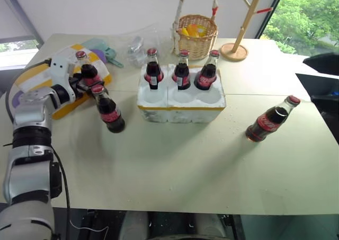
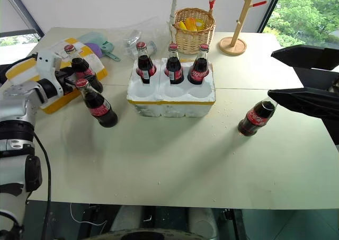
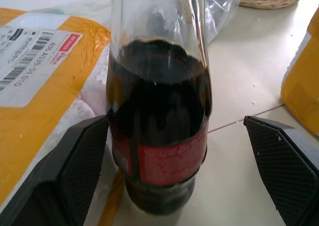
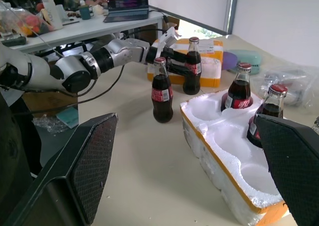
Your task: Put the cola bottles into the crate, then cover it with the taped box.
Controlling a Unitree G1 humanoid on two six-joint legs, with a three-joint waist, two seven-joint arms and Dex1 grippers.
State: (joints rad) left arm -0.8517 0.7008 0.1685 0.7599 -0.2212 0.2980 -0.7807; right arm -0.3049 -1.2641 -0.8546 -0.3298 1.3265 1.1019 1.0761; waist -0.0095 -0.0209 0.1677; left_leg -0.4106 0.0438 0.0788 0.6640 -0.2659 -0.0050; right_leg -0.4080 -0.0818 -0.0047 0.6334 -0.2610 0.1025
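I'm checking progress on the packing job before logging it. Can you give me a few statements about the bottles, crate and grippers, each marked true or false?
1. Three cola bottles stand in the crate. True.
2. All six wells of the crate are filled. False: the three front wells are empty.
3. One bottle lies on its side on the table, to the crate's right. True.
4. The left gripper is shut on a bottle. False: its fingers stand open on either side of an upright bottle.
5. The taped box already covers the crate. False: it lies on the table to the left, apart from the crate.
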